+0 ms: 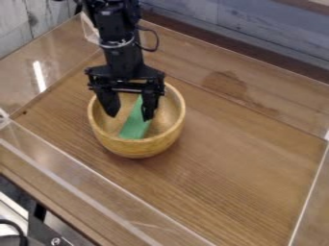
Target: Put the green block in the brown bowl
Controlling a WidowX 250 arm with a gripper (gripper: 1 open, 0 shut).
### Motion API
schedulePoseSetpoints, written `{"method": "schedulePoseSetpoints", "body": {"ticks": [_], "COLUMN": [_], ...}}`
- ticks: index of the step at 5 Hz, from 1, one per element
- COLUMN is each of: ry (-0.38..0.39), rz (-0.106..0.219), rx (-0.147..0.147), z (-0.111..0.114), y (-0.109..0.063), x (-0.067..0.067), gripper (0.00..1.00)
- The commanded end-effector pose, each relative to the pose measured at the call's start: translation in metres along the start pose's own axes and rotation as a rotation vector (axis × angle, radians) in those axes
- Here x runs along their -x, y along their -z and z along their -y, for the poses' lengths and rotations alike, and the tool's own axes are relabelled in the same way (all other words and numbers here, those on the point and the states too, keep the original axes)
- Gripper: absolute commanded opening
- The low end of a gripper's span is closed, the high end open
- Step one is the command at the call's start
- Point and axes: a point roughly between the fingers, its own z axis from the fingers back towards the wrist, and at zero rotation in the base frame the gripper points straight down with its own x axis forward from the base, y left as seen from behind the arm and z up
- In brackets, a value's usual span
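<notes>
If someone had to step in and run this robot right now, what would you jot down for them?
Gripper: jaws spread open, pointing down over the brown bowl, holding nothing.
Green block: inside the bowl, lying tilted against the inner wall, between the open fingers.
Done: the block is in the bowl and looks released.
Left: probably just lift the arm straight up and clear, watching that the fingers do not catch the block or the rim.

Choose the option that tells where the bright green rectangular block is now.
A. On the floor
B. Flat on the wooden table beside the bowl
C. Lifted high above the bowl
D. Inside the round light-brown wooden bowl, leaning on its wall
D: the bright green rectangular block sits tilted inside the round light-brown wooden bowl, between the open end effector fingers.
</notes>
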Motion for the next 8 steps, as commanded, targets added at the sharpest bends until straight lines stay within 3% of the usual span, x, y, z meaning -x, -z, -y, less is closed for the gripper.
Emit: {"method": "schedulePoseSetpoints", "body": {"ticks": [1, 2, 4, 5, 8], "ry": [-0.004, -0.009, 0.028, 0.055, 0.043], "rz": [0.045, 0.047, 0.112, 0.131, 0.081], "rx": [-0.002, -0.002, 0.0, -0.011, -0.047], "z": [0.0, 0.0, 0.021, 0.035, 0.034], "y": [-0.009, -0.009, -0.043, -0.052, -0.023], "x": [-0.011, -0.014, -0.017, -0.018, -0.015], "gripper": [1.0, 1.0, 1.0, 1.0, 1.0]}}
